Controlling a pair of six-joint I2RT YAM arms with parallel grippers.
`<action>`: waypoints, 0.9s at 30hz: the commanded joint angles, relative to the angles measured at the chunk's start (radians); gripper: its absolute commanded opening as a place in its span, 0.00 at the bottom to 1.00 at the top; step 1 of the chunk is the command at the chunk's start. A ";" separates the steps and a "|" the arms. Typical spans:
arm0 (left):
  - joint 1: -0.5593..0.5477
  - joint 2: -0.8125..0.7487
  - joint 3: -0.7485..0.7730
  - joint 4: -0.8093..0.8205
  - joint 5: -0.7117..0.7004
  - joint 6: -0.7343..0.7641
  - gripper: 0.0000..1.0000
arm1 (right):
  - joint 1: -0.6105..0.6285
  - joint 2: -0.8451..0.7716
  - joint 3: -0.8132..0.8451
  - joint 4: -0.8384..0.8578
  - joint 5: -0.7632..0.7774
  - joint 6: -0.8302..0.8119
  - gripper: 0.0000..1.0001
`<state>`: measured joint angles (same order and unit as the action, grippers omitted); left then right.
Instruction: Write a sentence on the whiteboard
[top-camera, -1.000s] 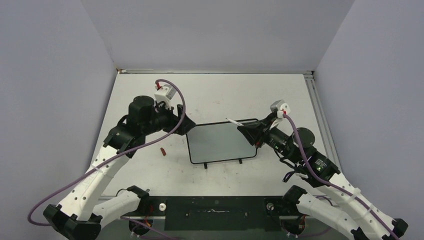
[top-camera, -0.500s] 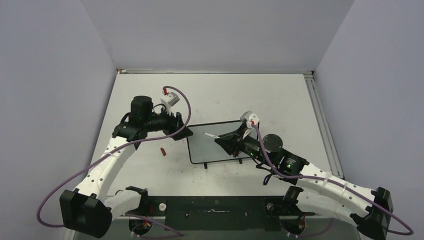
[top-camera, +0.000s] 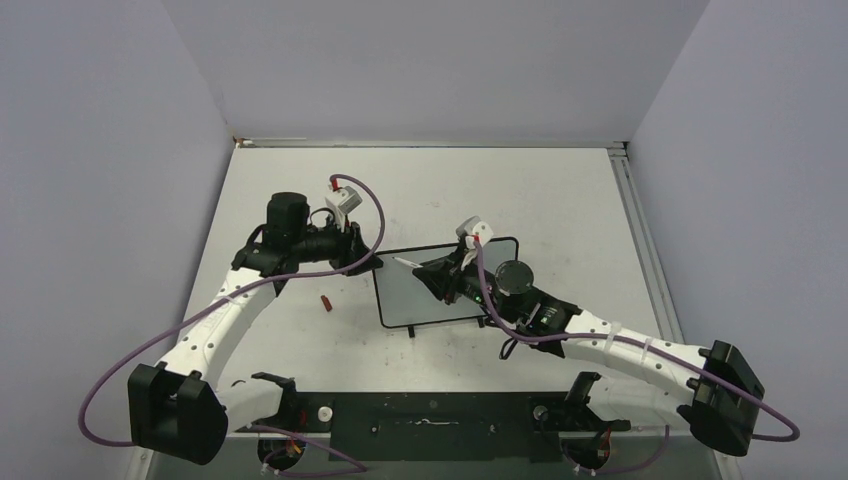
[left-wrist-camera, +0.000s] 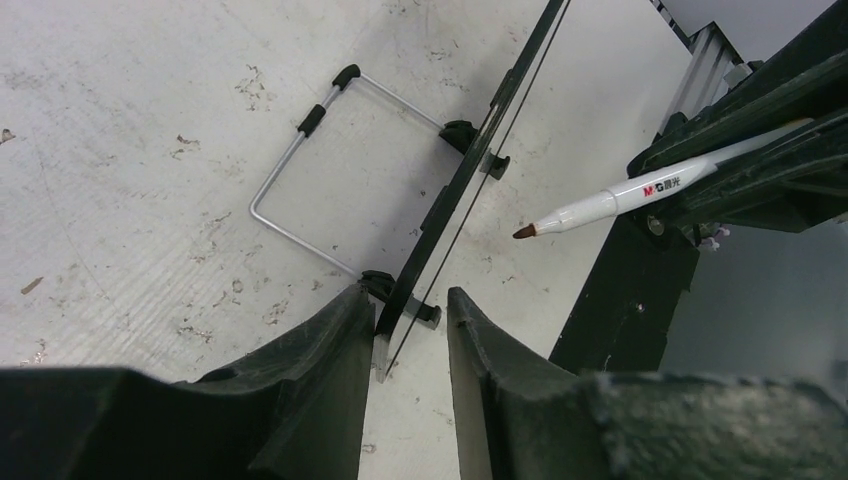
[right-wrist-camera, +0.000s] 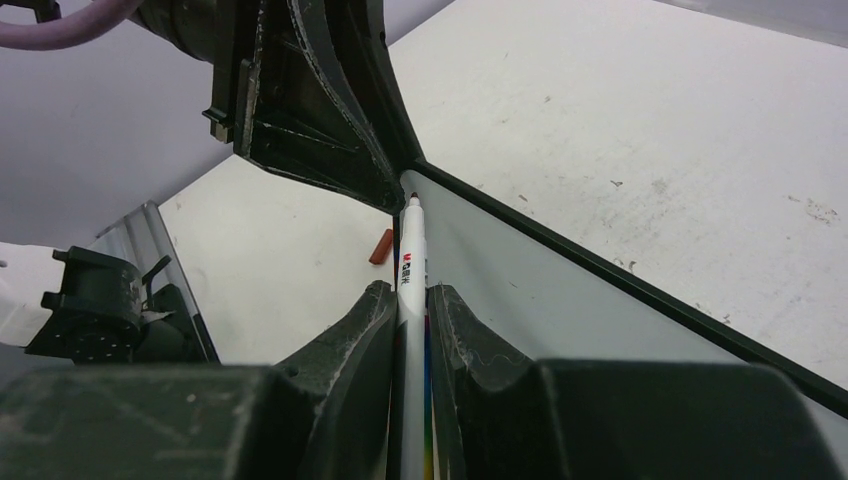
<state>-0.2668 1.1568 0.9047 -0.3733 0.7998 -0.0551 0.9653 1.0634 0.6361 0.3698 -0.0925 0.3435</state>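
Whiteboard (top-camera: 432, 296) stood in the middle of the table (top-camera: 450, 190); left gripper (left-wrist-camera: 408, 305) sat loose around its left edge; right gripper (right-wrist-camera: 410, 298) squeezed a white marker (right-wrist-camera: 411, 250), tip by the board's top corner.

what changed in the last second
The right claw, shut on the marker, swung left across the whiteboard from its right edge to its upper left corner. The left claw eased closer, so the whiteboard's left edge now sits between its fingers. The whiteboard and red cap stayed put; nothing is written yet.
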 joint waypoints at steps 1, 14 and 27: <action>0.004 -0.002 0.000 0.036 -0.015 0.024 0.29 | 0.015 0.025 0.006 0.104 0.028 -0.031 0.05; 0.006 -0.004 -0.002 0.010 -0.070 0.036 0.19 | 0.040 0.091 0.017 0.135 0.051 -0.057 0.05; 0.009 -0.005 -0.008 0.017 -0.061 0.035 0.05 | 0.059 0.135 0.036 0.160 0.087 -0.080 0.05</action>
<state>-0.2665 1.1591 0.8963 -0.3775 0.7376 -0.0360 1.0134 1.1793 0.6365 0.4438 -0.0280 0.2844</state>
